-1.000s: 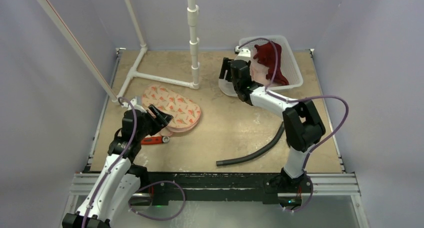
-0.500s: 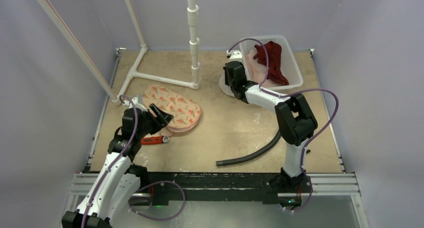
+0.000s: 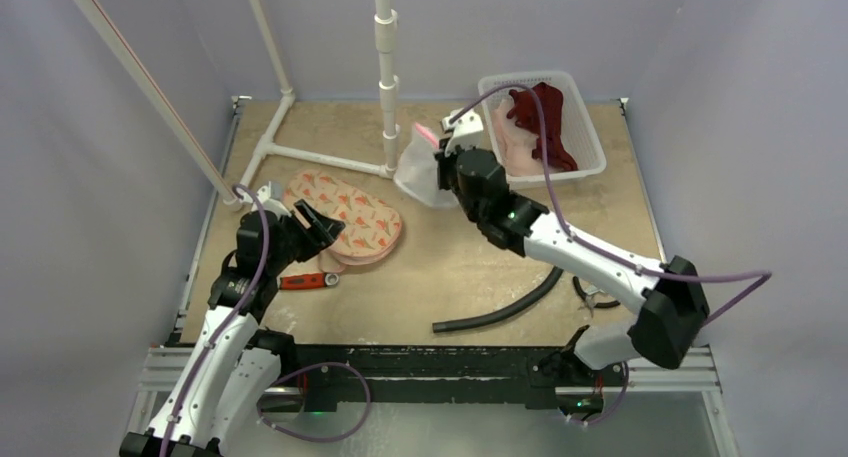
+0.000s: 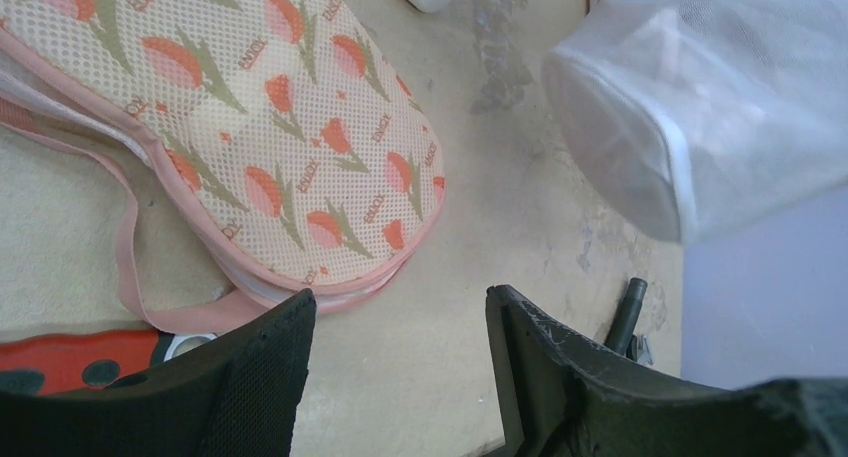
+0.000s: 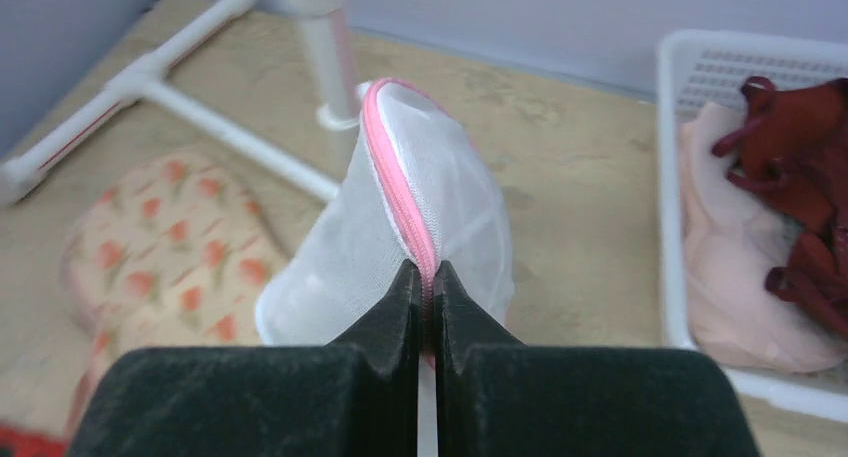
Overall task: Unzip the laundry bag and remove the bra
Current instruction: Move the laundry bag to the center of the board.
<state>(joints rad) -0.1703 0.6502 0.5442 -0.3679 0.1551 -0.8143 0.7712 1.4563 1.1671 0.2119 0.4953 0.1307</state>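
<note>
Right gripper (image 5: 427, 277) is clamped on the pink zipper (image 5: 395, 182) of the mesh bag (image 5: 335, 262), which hangs by the pole (image 5: 325, 47), between the floral pouch (image 4: 250, 127) and the basket (image 5: 700, 52). Left gripper (image 4: 398, 302), jaws apart and empty, hovers beside the pouch.

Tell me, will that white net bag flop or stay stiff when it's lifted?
Probably floppy: the bag is thin see-through mesh and sags below the pink zipper pinched by the right tool. Likely light, since one small pinch holds its top up. It may swing or slip, held only by that edge.
</note>
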